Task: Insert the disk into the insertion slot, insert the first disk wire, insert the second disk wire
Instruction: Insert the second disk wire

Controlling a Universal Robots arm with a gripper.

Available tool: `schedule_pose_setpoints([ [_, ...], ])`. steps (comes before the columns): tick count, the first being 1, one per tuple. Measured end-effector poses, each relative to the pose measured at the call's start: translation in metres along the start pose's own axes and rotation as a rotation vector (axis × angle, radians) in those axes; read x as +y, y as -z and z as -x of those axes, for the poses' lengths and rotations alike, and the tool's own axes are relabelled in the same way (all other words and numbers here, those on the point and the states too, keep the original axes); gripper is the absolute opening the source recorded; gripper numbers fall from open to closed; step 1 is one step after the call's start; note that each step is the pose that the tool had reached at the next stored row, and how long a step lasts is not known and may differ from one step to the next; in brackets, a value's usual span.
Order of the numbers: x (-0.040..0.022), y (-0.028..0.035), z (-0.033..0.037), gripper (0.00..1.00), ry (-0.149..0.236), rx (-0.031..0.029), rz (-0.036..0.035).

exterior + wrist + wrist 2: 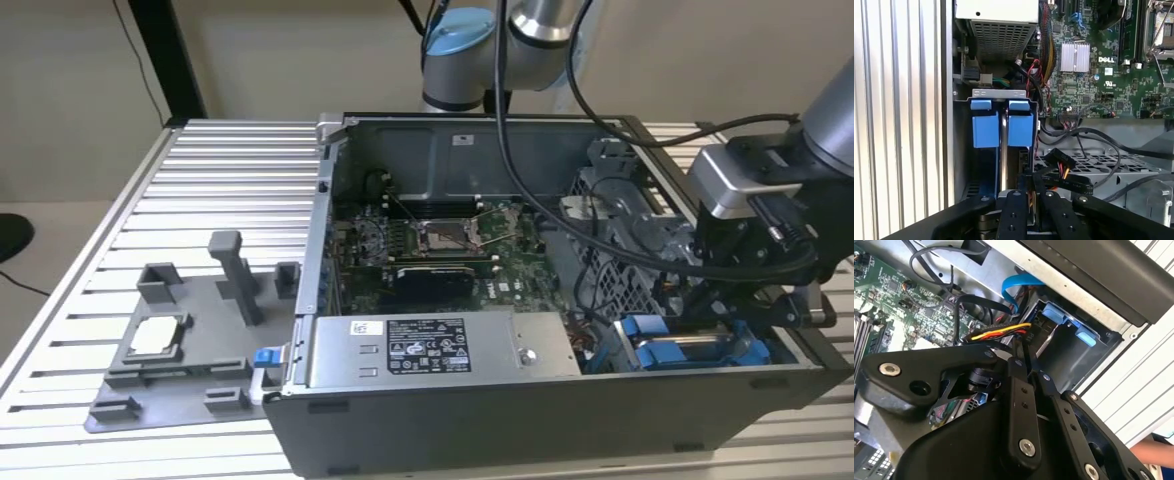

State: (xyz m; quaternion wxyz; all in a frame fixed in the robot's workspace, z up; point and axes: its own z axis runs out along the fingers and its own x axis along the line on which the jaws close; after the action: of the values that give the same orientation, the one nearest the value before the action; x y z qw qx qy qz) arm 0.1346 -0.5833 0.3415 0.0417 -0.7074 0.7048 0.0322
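Seen in the exterior view, the open computer case (pixel 534 430) sits at the middle of the slatted worktop (pixel 227 180). The insertion slot (pixel 999 93) lies in the case's 4 o'clock corner, where the arm reaches down. The disk (pixel 1003 150) appears to be seated there already. It stands on edge inside the slot, with a silver strip showing between the blue tabs (pixel 985 131), probably so its connector end faces the cabling. The one claw (pixel 1026 362) hangs just beside the slot. Its jaws are drawn together and look clamped on a thin black lead of the disk wire (pixel 999 333), a bundle with yellow, red and black strands. It seems to be held near its plug so the end can be steered toward the drive. One blue flat cable (pixel 1013 290) loops loose close to the slot, not gripped by anything. By my count there are one disk, one slot, four blue tabs, several coloured wire bundles and one blue cable. There is also one grey labelled power-supply box (pixel 427 345) at the case's 6 o'clock edge and one motherboard (pixel 427 240) near its centre. A single grey holding fixture (pixel 174 400) rests on the worktop at 9 o'clock of the case, well apart from the claw.
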Motion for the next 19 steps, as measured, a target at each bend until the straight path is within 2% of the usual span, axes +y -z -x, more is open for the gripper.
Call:
schedule_pose_setpoints([
  [13,0.0018,-0.0037,-0.0005,0.00,0.000,0.0028,-0.0001],
  [19,0.0026,-0.0082,-0.0010,0.00,0.000,0.0036,-0.0001],
])
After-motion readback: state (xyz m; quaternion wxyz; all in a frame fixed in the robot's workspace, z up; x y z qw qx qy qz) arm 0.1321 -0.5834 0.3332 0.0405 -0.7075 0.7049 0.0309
